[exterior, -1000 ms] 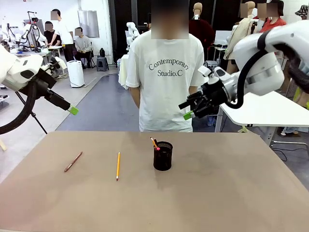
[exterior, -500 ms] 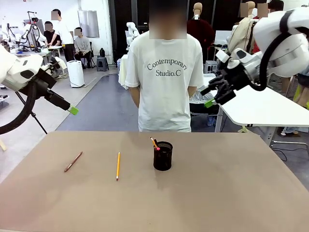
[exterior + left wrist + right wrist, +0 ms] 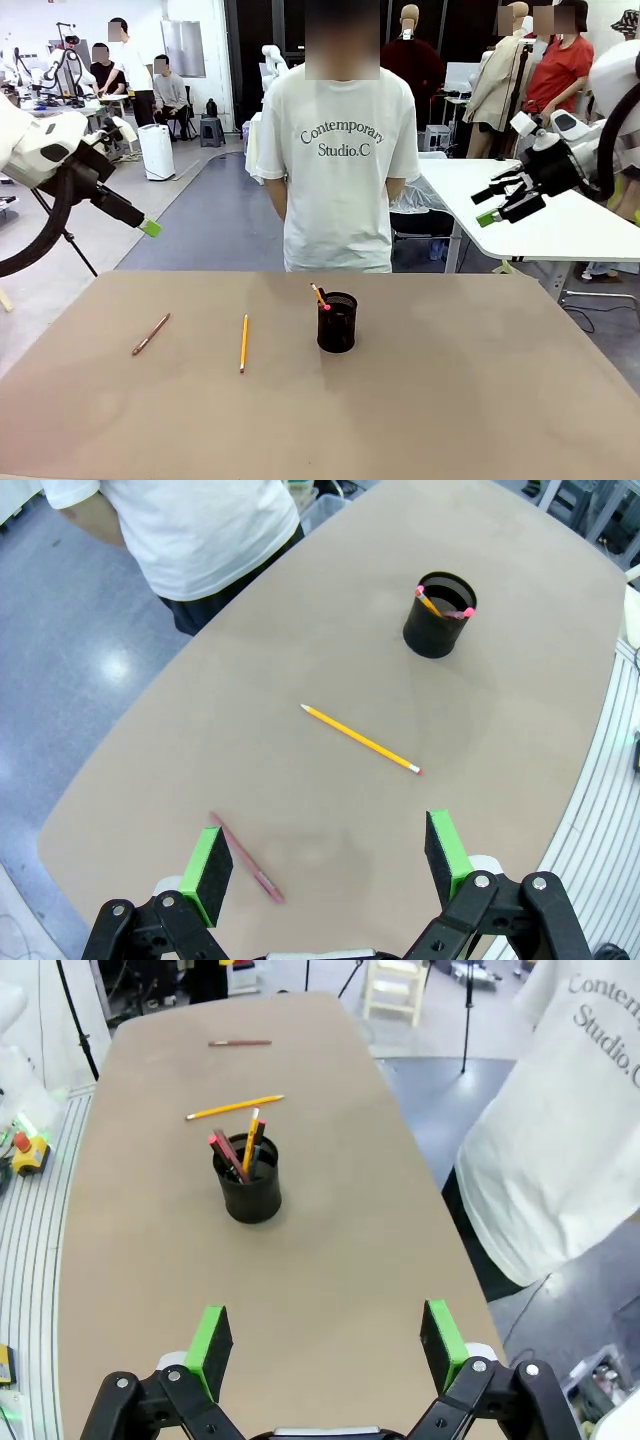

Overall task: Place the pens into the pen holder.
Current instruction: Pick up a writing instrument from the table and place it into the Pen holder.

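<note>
Left gripper [image 3: 150, 228]: in the air at the left edge of the front frame, well above the table [image 3: 480, 400]. In the left wrist view its 2 green pads [image 3: 212, 860] stand wide apart with nothing between them.

Right gripper [image 3: 489, 204]: upper right of the front frame, high over the table. Jaws are spread and empty. Its wrist view agrees, with both fingers wide apart over bare tabletop.

Pen holder [image 3: 337, 324]: upright, just right of the frame centre in the front view, toward the far half of the table.

Orange pen with the pinkish-red end [image 3: 319, 296]: inside the holder, leaning to picture left, top poking over the rim. The right wrist view shows more than 1 stick in the cup; I can't tell the exact count.

Yellow-orange pen [image 3: 243, 343]: flat on the table left of the holder, near it but not touching. It runs almost straight toward the camera.

Reddish-brown pen [image 3: 151, 334]: flat on the table further left, lying diagonally. It is well apart from both the yellow-orange pen and the holder.

In the left wrist view, the reddish-brown pen sits at lower left just beside 1 pad. The yellow-orange pen is mid-frame and the holder is at upper right.

Person [image 3: 340, 150]: white T-shirt, standing at the far edge of the table, top centre of the front frame, behind the holder.
</note>
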Motion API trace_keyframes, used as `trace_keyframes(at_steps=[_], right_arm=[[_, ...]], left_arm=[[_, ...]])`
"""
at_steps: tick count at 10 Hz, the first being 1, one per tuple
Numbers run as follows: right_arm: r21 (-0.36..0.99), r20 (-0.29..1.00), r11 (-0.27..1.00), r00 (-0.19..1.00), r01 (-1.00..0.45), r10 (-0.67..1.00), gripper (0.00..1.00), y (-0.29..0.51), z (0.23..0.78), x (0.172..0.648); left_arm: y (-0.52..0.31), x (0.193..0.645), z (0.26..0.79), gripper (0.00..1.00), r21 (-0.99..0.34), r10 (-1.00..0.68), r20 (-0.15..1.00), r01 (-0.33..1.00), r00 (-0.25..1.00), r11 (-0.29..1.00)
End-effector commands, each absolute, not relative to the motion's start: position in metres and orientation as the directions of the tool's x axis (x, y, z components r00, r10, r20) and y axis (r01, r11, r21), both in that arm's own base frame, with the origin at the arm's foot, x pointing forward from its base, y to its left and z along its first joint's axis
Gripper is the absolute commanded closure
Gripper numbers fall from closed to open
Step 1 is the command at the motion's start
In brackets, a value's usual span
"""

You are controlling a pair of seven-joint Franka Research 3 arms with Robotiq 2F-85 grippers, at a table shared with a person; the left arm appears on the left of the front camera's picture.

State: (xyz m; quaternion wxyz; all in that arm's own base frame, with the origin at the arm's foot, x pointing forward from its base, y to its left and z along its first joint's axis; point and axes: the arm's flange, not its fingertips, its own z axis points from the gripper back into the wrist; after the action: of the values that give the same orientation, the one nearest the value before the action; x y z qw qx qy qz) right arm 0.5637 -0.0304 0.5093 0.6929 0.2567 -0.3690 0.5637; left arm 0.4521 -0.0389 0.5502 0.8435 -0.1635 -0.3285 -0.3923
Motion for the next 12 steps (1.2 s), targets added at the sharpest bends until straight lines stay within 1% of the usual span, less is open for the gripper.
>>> trace_keyframes(at_steps=[1,3,4,5,6,12], right_arm=[[-0.066,0.809,0.206,0.069,-0.976,0.583,0.00,-0.024,0.494,0.555],[-0.066,0.810,0.160,0.041,-0.985,0.585,0.00,-0.019,0.475,0.561],[-0.067,0.827,0.166,0.038,-0.984,0.561,0.00,-0.017,0.463,0.550],[-0.045,0.851,0.146,0.038,-0.988,0.524,0.00,-0.015,0.466,0.554],[-0.043,0.802,0.173,0.070,-0.984,0.594,0.00,-0.019,0.472,0.557],[-0.043,0.802,0.173,0.070,-0.984,0.594,0.00,-0.019,0.472,0.557]], left_arm=[[-0.038,0.451,0.550,0.00,-0.018,-0.551,0.688,0.771,0.472,0.637],[-0.038,0.451,0.550,0.00,-0.018,-0.551,0.688,0.771,0.472,0.637],[-0.038,0.451,0.550,0.00,-0.018,-0.551,0.688,0.771,0.472,0.637],[-0.038,0.451,0.550,0.00,-0.018,-0.551,0.688,0.771,0.472,0.637],[-0.038,0.451,0.550,0.00,-0.018,-0.551,0.688,0.771,0.472,0.637],[-0.038,0.451,0.550,0.00,-0.018,-0.551,0.688,0.771,0.472,0.637]])
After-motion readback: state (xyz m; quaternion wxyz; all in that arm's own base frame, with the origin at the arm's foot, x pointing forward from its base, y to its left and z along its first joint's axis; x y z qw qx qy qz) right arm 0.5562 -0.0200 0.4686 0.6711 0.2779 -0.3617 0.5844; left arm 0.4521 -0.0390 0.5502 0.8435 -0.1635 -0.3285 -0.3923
